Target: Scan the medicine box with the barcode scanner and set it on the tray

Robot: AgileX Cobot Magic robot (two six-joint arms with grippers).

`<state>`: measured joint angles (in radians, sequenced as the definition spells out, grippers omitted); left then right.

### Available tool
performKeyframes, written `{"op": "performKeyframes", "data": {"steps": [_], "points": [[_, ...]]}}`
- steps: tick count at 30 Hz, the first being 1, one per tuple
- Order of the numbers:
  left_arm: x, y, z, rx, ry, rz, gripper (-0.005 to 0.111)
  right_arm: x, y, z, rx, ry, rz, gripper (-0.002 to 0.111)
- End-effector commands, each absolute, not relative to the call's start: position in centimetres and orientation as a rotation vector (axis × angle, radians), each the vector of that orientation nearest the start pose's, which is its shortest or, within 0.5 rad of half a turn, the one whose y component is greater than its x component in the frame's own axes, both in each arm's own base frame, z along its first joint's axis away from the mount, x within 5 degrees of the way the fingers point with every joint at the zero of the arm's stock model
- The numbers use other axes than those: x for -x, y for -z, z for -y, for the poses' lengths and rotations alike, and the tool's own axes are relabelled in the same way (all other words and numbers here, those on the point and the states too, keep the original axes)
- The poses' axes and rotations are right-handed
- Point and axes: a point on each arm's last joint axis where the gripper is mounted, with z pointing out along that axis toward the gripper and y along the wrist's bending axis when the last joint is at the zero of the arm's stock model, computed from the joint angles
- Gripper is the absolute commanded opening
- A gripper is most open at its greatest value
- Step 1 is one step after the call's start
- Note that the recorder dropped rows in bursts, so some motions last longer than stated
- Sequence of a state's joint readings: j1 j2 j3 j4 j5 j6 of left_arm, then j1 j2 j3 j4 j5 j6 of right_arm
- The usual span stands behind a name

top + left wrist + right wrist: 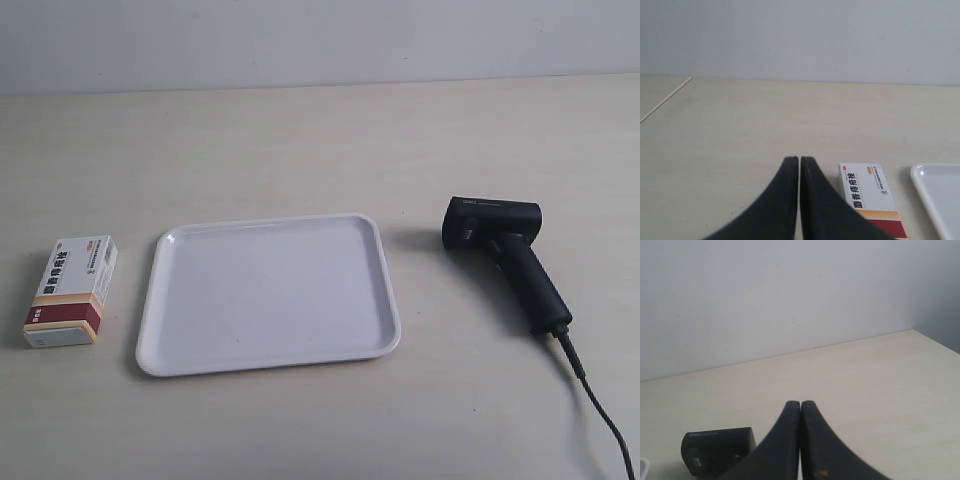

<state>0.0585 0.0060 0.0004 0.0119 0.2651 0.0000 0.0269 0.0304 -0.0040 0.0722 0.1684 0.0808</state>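
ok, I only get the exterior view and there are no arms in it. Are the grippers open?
Observer: Left gripper is shut, fingers pressed together, holding nothing.
Operator: Right one?
Observer: Right gripper is shut too, and empty.
Operator: Which arm is by what?
Observer: The left wrist view shows the small white medicine carton with a dark red band close by its fingers. The right wrist view shows the head of the black pistol-shaped barcode scanner.
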Motion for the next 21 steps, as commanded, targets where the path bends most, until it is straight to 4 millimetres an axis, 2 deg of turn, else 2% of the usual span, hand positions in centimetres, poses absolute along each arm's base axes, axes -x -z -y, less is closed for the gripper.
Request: {"op": "performKeyframes", "data": {"steps": [1,8,13,17,21], "points": [[-5.6,-19.4,-0.4,0.042,-0.056,-1.695,0.004,-5.8,-19.8,-0.2,-0.098,-0.143,-1.663,0.0],[-5.6,-20.8,-0.3,0.134,0.043,-1.539,0.004,-5.8,-19.9,-0.2,-0.098,-0.143,-1.653,0.0],[-5.6,-20.9,-0.3,0.204,0.118,-1.512,0.004,-5.8,-19.9,-0.2,-0.103,-0.149,-1.646,0.0],[-5.6,-21.6,-0.3,0.319,0.264,-1.424,0.004,-5.8,-20.4,-0.3,-0.227,-0.288,-1.583,0.0],[-5.1,-25.8,-0.3,0.273,0.258,-1.291,0.0,-5.8,-21.7,-0.2,-0.261,-0.327,-1.502,0.0]]}}
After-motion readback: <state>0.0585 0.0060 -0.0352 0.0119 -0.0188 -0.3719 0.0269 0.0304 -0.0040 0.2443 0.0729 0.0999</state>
